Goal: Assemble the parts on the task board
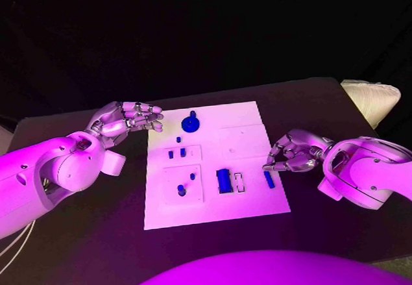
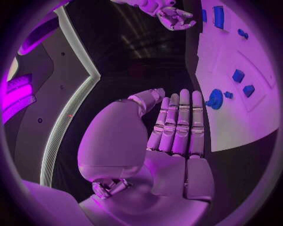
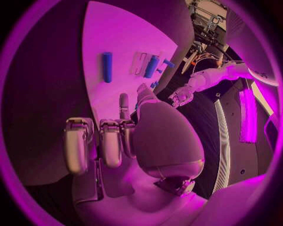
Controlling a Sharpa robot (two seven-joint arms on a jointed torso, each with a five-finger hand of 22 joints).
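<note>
A: Start with the left hand. What is it doing?

B: It hangs at the upper left of the head view, just off the task board's upper left corner, fingers curled loosely and holding nothing. The left wrist view shows the fingers lying side by side and extended, thumb apart, palm bare.

A: And the right hand?

B: Centre right of the head view, beside the board's right edge. Its fingers are curled inward; I can see no part between them. In the right wrist view the fingers bend down over an empty palm.

A: Where are the parts?

B: All on the board. A round blue piece with a stem sits near the top, closest to the left hand. Two small blocks lie below it, a peg at lower left, a taller blue block at lower centre and a slim blue bar just below and left of the right hand.

A: So which step?

B: My guess: an approach before a pick, nothing gripped yet. The right hand would need to open, drop over the slim bar and pinch it across its narrow sides; the left could reach for the round piece.
</note>
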